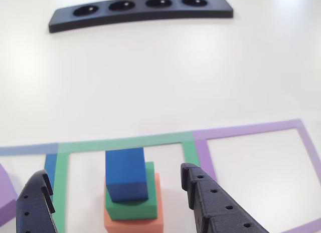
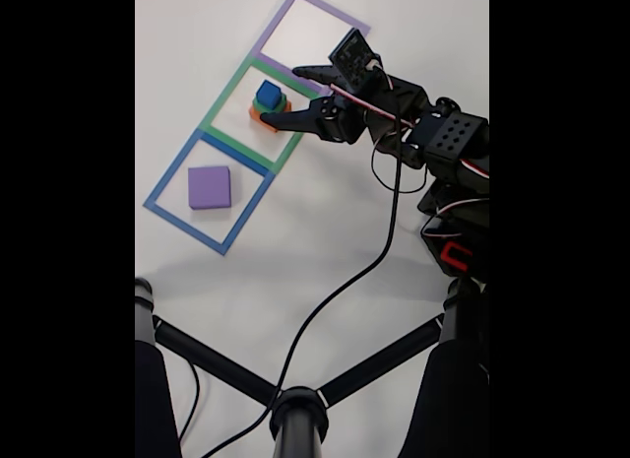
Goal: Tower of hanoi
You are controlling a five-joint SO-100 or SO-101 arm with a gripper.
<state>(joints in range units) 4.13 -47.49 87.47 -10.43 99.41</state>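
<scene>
The small blue cube (image 1: 126, 173) sits on top of a green square block (image 1: 131, 205) and an orange square block (image 1: 134, 222), between the two black fingers of the claw (image 1: 120, 188). The claw is wide open and holds nothing. If it closes too low, the fingers probably catch the green block too, and the stack tips. The flat purple square block (image 2: 209, 186) lies well apart, in the blue taped frame (image 2: 162, 182).

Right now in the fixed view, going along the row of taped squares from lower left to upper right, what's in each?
Blue square holding the purple block → green square holding the stack of orange, green and blue blocks → purple square, nothing in it.
</scene>
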